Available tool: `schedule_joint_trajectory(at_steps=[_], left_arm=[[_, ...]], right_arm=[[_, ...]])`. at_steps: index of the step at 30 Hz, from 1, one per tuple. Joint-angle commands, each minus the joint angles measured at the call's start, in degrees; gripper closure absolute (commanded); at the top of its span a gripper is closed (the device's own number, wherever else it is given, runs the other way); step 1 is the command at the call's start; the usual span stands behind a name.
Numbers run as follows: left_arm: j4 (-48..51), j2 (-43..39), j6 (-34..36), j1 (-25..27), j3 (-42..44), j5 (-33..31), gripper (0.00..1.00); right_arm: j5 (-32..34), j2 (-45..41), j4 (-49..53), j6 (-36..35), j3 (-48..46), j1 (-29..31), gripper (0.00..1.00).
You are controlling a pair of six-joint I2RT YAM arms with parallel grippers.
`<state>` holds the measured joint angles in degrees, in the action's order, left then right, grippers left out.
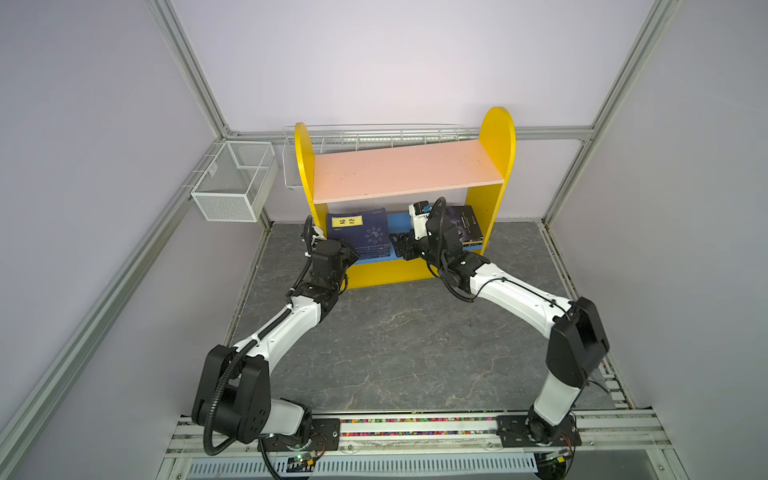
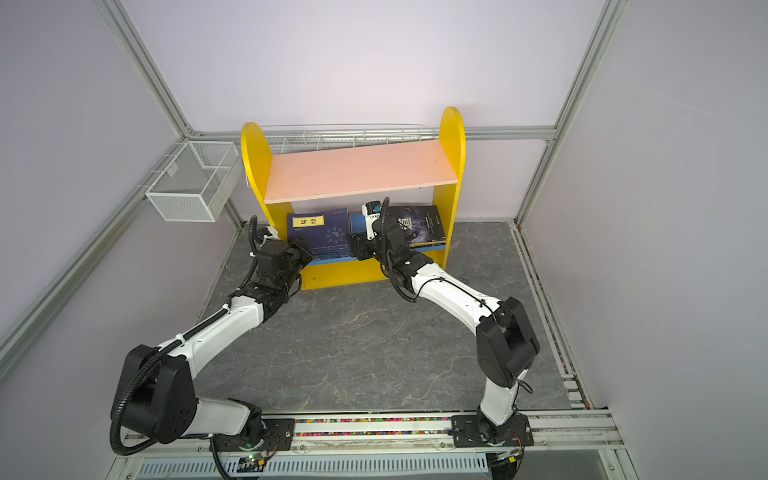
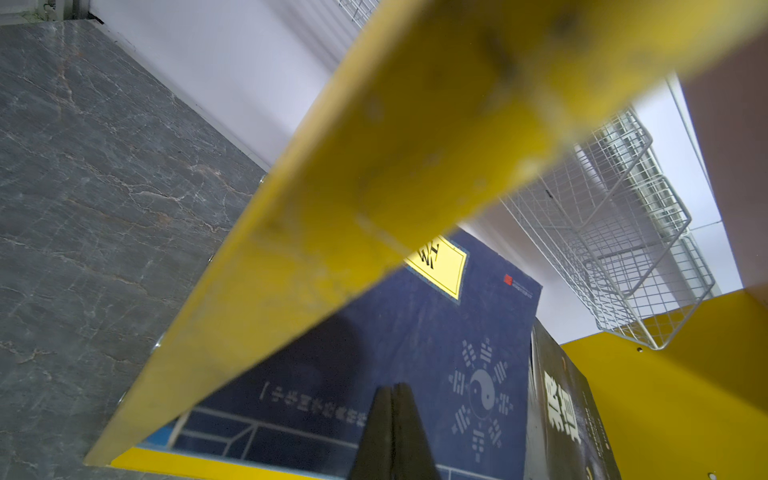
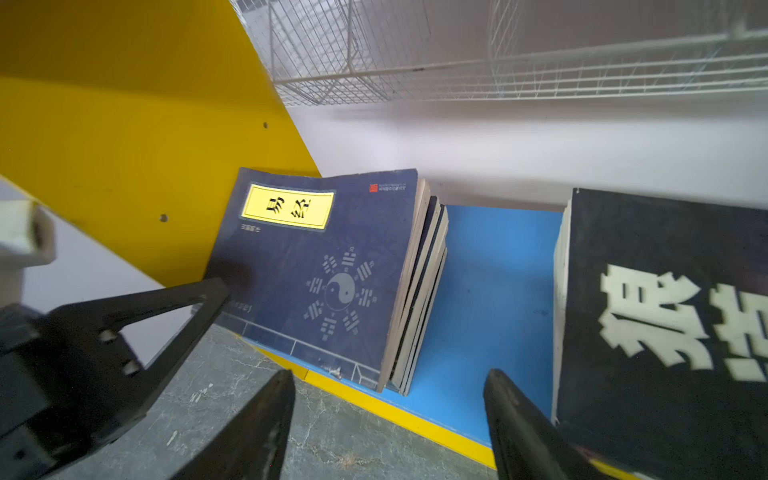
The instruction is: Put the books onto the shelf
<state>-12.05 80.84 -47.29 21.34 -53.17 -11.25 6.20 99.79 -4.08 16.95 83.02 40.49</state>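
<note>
Right wrist view: navy books (image 4: 316, 266) leaning on shelf (image 4: 490, 282) lower board, left; black book (image 4: 665, 311) right. Brace cover with shut left gripper (image 4: 214, 293); advance wide, empty right gripper (image 4: 388, 395), squaring stack.

Pale lilac walls (image 1: 374, 62) w/ alu frame (image 1: 195, 79), grey marble-look worktop (image 1: 395, 345). White mesh basket (image 1: 232, 183) on left rail, longer wire basket (image 1: 374, 139) at back. Even light.

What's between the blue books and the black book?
Just bare blue lower board between the navy-blue paperbacks and the thick black book; the right wrist view shows it.
</note>
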Motion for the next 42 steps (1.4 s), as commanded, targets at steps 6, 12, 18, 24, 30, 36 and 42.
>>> schedule_joint_trajectory(at_steps=[6,12,18,24,30,36,42], left_arm=[[-0.49,-1.53,1.89,-2.43,-4.32,6.07,0.98],[2.81,-8.02,3.13,-1.16,-2.91,5.19,0.98],[9.43,-18.38,2.66,-0.59,2.01,5.33,0.99],[18.86,-32.79,-0.38,-0.50,10.46,0.56,1.00],[32.55,-44.70,-7.88,-0.60,18.76,-9.70,1.00],[35.66,-45.97,-10.99,-0.58,21.67,-10.60,1.00],[35.48,-43.95,-9.54,-0.60,19.96,-10.11,1.00]], right_arm=[[-0.52,-7.81,-0.15,-8.89,-8.16,3.81,0.28],[-2.76,-8.61,3.18,-10.89,-9.30,6.51,0.31],[-7.73,-3.70,6.65,-7.47,-5.16,8.02,0.55],[-7.76,4.24,11.38,-4.30,3.02,8.71,0.86],[-7.38,13.48,23.77,-3.27,17.84,8.86,0.91],[-7.53,19.78,31.41,-2.27,28.01,8.89,0.90],[-7.81,23.77,33.56,-2.45,34.17,8.66,0.89]])
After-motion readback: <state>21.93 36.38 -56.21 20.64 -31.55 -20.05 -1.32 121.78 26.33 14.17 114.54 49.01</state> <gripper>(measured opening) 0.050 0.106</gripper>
